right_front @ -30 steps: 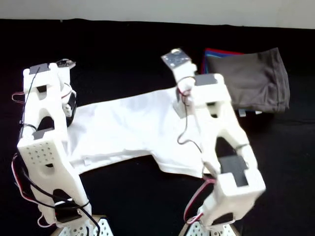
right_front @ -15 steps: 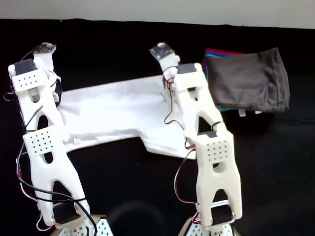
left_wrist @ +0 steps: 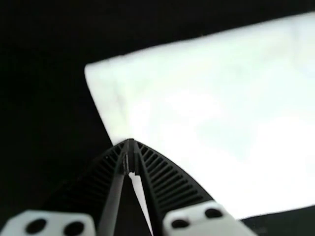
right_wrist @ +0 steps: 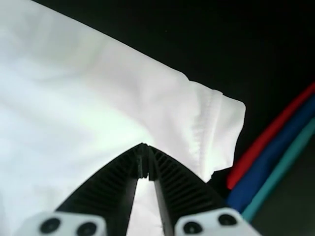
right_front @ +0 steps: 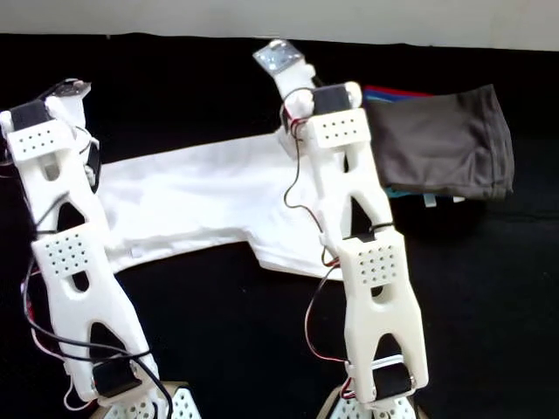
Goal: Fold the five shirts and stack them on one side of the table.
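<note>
Shirt [right_front: 201, 196] lying flat mid-table [right_front: 218, 349], long axis running roughly 9-to-3 o'clock in high view.
Left gripper [left_wrist: 129, 147] sitting at shirt's 9 o'clock end, jaws clamped together, tips pinching fabric near edge.
Right gripper [right_wrist: 144, 150] sitting at 3 o'clock end by stitched edge, jaws likewise clamped on fabric.
Each arm holding its nearer end.
Judgement: coming fold turning on short axis, 12-to-6.
Stack [right_front: 445, 153] lying at 3 o'clock, just beside shirt.

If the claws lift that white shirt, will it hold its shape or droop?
Probably floppy: the white cloth shirt lies flat with soft wrinkles and a curled sleeve hem, so it would likely sag between grip points. It looks thin, so probably light. Pushed, it may bunch rather than slide.
</note>
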`<state>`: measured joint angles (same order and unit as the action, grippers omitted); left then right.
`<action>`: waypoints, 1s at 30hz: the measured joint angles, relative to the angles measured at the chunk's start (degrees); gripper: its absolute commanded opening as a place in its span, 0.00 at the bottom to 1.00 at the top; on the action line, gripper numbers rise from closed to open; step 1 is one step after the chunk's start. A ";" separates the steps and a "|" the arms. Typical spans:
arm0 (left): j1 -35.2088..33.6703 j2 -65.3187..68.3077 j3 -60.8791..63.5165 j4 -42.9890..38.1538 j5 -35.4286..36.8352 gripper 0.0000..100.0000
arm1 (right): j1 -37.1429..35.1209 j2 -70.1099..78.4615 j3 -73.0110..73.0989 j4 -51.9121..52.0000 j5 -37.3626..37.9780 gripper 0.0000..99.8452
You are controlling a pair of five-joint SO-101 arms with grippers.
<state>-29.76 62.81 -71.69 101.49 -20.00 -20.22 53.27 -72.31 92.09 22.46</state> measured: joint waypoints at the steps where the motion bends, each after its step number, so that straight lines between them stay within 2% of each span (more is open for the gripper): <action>1: -0.09 -3.43 4.57 0.00 -0.18 0.01 | -0.09 0.00 -1.76 1.23 0.00 0.01; 8: 0.62 -25.58 38.33 -2.99 -2.64 0.01 | -1.05 -0.09 -8.53 7.91 0.00 0.01; 13: 0.79 -34.73 57.85 -10.64 -2.90 0.01 | -1.05 -0.09 -8.79 8.35 0.00 0.01; 17: 0.97 -38.68 71.65 -20.48 -2.90 0.01 | -1.05 -0.09 -8.79 8.35 0.00 0.01; 23: 1.14 -45.54 85.10 -26.20 -2.90 0.01 | -1.05 -2.46 -6.77 8.35 -4.13 0.01; 30: 3.08 -59.25 96.35 -26.81 -3.52 0.01 | -1.05 -14.59 11.43 8.35 -4.66 0.01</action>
<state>-26.68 3.56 24.66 74.68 -23.52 -21.27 38.68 -60.88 100.44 17.80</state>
